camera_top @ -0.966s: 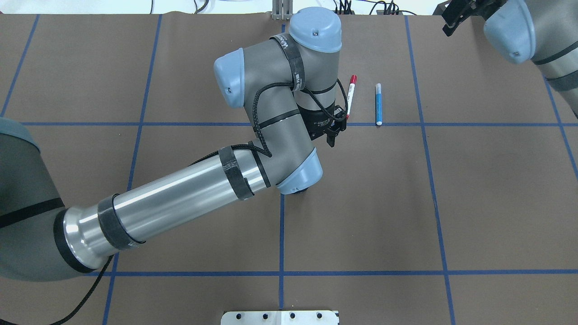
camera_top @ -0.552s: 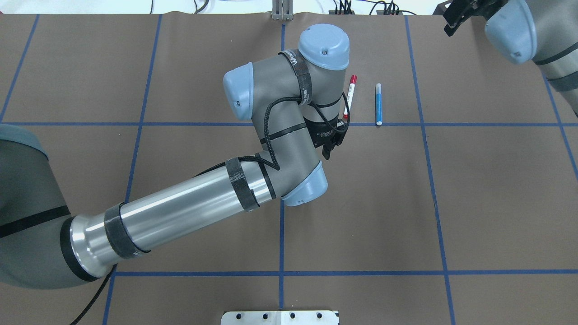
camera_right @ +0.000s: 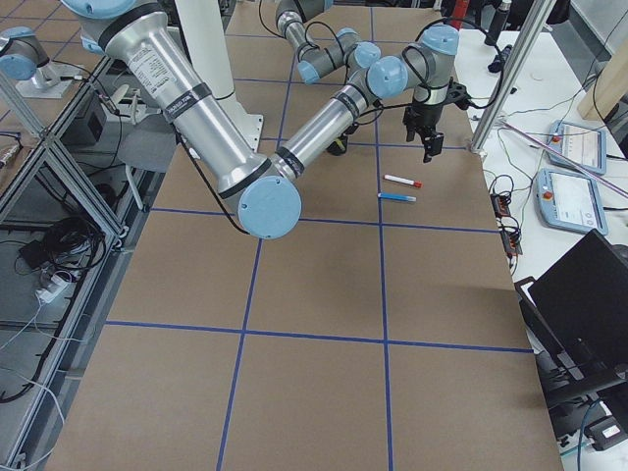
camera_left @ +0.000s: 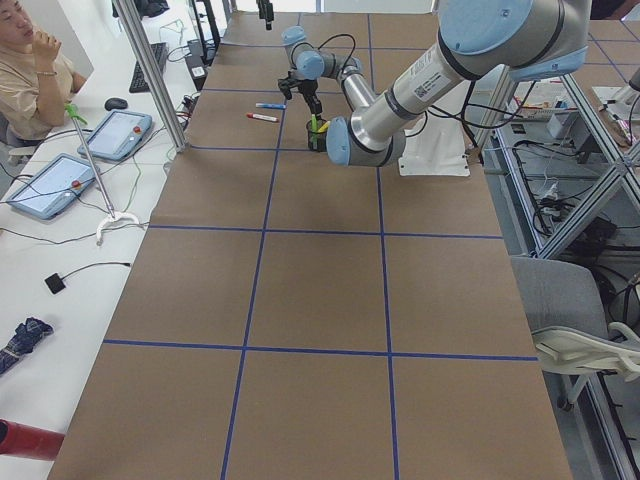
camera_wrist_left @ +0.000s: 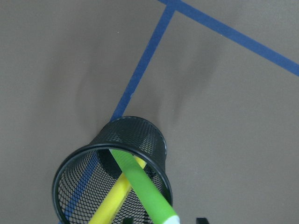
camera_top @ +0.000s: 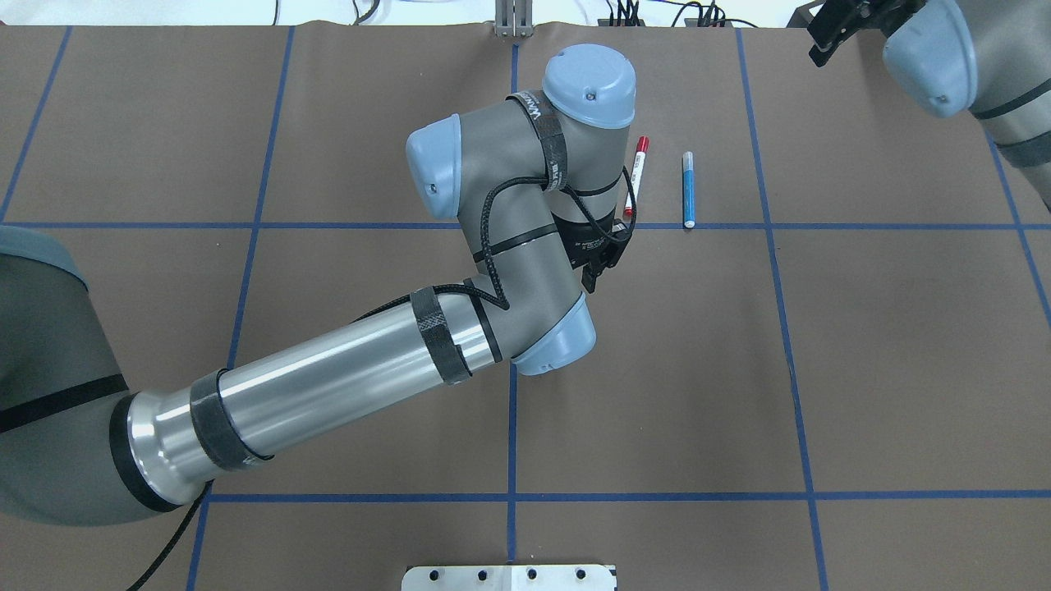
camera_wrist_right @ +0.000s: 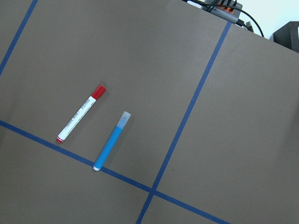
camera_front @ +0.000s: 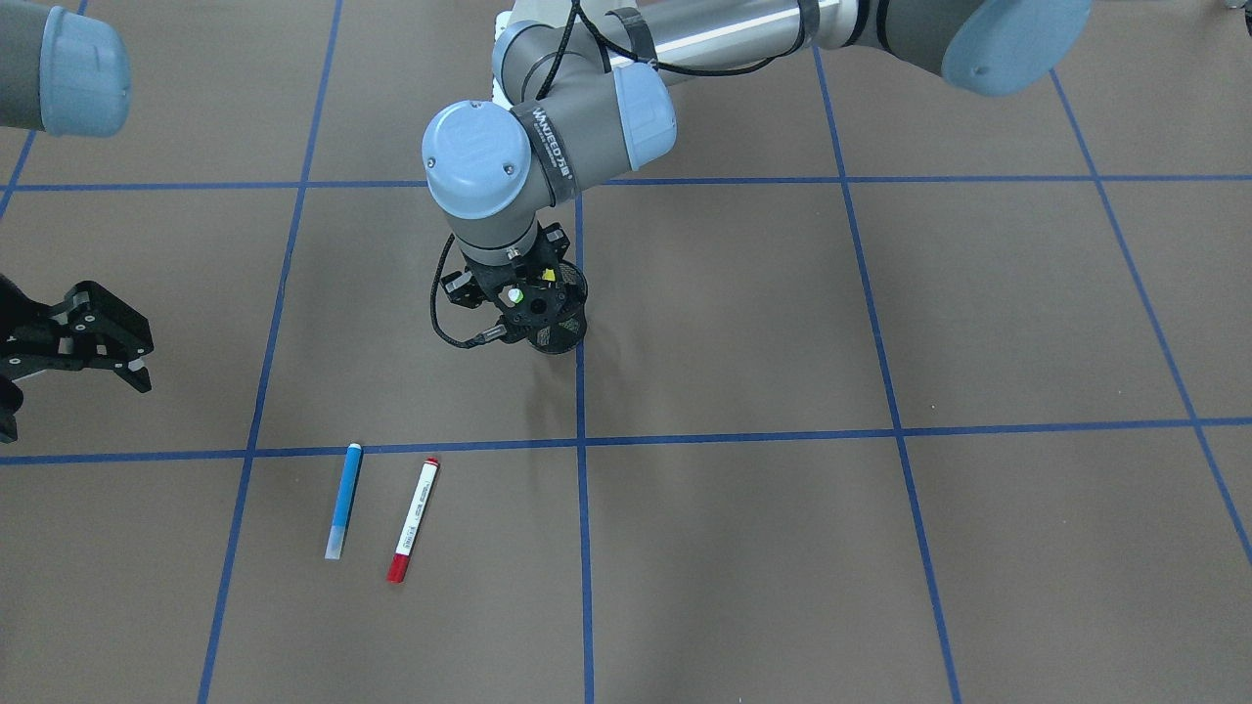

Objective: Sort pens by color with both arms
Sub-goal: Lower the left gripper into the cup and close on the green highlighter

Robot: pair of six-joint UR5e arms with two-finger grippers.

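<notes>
Left gripper above cup, jaws apart | green pen leans in cup across yellow pen, axis 11-to-5 o'clock in wrist view, top end under jaws | we judge left arm nearer; right gripper spread, well apart | blue pen, red-capped pen on table.

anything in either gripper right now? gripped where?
Right gripper: open, nothing held. Left gripper sits over the mesh cup at the green pen's pale top end; it does not grip it yet.

Green pen and yellow pen cut off at the wrist view's bottom edge, cup rim too, red pen partly hidden behind left arm.
</notes>
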